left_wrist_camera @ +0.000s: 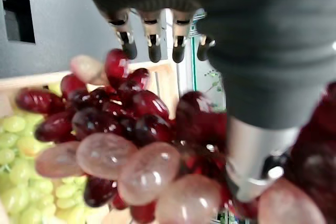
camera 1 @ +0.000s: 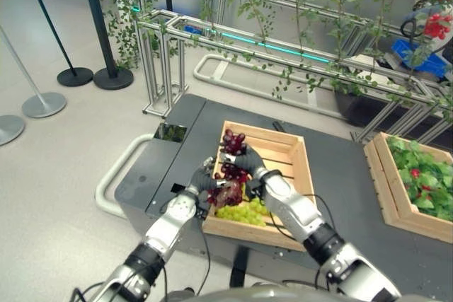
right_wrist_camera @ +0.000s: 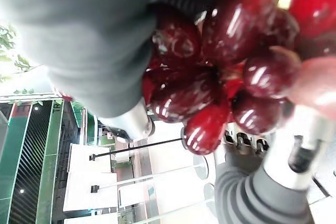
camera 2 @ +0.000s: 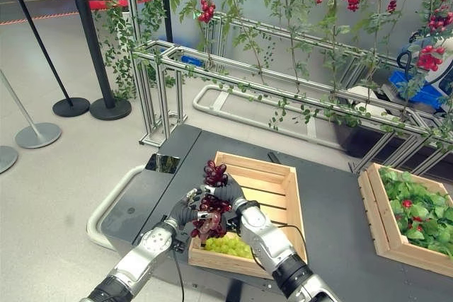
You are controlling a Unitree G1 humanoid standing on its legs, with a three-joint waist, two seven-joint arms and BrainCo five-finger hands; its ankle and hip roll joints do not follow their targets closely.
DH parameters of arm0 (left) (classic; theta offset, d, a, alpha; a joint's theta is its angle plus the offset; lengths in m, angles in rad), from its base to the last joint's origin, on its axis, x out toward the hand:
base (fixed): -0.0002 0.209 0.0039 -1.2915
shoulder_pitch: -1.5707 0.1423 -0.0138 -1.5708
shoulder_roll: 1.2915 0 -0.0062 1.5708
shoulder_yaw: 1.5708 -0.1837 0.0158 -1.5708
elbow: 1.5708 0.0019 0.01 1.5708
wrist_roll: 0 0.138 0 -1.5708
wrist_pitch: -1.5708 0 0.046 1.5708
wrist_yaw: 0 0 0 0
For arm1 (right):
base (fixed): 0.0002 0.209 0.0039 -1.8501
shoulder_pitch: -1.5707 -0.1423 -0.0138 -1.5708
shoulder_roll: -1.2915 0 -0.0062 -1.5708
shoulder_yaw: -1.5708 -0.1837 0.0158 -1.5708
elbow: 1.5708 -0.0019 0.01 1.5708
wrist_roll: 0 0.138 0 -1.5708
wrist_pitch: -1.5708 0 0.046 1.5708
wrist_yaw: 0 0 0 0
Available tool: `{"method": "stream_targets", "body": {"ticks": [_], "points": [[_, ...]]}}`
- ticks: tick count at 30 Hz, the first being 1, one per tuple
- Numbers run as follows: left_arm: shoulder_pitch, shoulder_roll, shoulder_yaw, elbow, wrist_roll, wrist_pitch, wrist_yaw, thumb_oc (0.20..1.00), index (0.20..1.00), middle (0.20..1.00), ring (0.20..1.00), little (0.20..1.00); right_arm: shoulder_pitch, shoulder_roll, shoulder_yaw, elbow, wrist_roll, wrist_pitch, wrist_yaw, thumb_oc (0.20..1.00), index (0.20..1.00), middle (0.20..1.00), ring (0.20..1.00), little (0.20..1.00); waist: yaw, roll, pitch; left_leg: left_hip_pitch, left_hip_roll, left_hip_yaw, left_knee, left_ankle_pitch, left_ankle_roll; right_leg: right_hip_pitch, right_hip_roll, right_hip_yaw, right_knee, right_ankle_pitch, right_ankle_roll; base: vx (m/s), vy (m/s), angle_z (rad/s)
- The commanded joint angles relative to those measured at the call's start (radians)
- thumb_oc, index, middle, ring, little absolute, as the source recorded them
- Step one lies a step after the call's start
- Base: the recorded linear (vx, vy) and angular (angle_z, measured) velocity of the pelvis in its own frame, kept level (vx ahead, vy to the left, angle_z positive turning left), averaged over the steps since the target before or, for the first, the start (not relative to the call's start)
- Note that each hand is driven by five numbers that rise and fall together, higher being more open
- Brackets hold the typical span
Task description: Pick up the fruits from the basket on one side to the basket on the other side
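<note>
Right hand (camera 1: 241,162): over the wooden crate (camera 1: 301,175), fingers curled round red grapes (camera 1: 232,142).
Left hand (camera 1: 205,187): at the crate's near-left corner, fingers spread open beside the bunch's lower part.

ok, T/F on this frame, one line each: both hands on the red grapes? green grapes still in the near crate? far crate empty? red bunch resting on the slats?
1. Both the left hand and the right hand hold the red grapes. False: only the right hand holds them; the left is still open.
2. Green grapes lie in the near crate. True.
3. The far crate is empty. False: it holds green leaves with small red fruits.
4. The red grapes rest on the crate slats. False: they are lifted above the green grapes.
</note>
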Motion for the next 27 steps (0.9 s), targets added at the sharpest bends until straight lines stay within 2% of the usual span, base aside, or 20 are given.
{"method": "stream_targets", "body": {"ticks": [1,9,14,27], "points": [[-0.101,-0.054,-0.035,0.021,-0.046,-0.036,-0.018,1.000,1.000,1.000,1.000,1.000,-0.113,0.054,0.014,-0.020,0.028,-0.045,0.009,0.200,0.200,0.200,0.200,0.200,0.005,0.013,-0.023,0.037,-0.027,-0.023,-0.092,-0.052,0.031,0.012,-0.079,0.029,0.035,-0.056,0.141,0.00,0.000,0.00],[-0.166,-0.093,-0.073,0.078,-0.122,-0.034,-0.016,1.000,1.000,1.000,1.000,1.000,-0.204,0.090,0.029,0.060,0.050,-0.044,-0.004,0.200,0.200,0.200,0.200,0.200,0.011,0.018,-0.032,0.054,-0.035,-0.017,-0.077,-0.069,0.035,0.028,-0.082,0.033,0.040,-0.065,0.141,0.01,0.005,-0.02],[-0.189,-0.111,-0.043,0.089,-0.177,-0.039,0.025,1.000,1.000,1.000,1.000,1.000,-0.184,0.118,0.049,0.021,0.098,-0.045,-0.004,0.200,0.200,0.200,0.200,0.200,0.005,0.019,-0.041,0.065,-0.034,-0.010,-0.072,-0.077,0.036,0.039,-0.080,0.042,0.046,-0.075,0.138,0.01,0.008,-0.06],[-0.189,-0.123,0.032,0.068,-0.208,-0.074,0.122,1.000,1.000,1.000,1.000,1.000,-0.092,0.110,0.057,-0.077,0.146,-0.075,-0.020,0.200,0.200,0.200,0.200,0.200,-0.009,0.026,-0.050,0.089,-0.033,0.005,-0.069,-0.092,0.037,0.055,-0.077,0.048,0.053,-0.088,0.134,0.00,0.004,-0.03]]}}
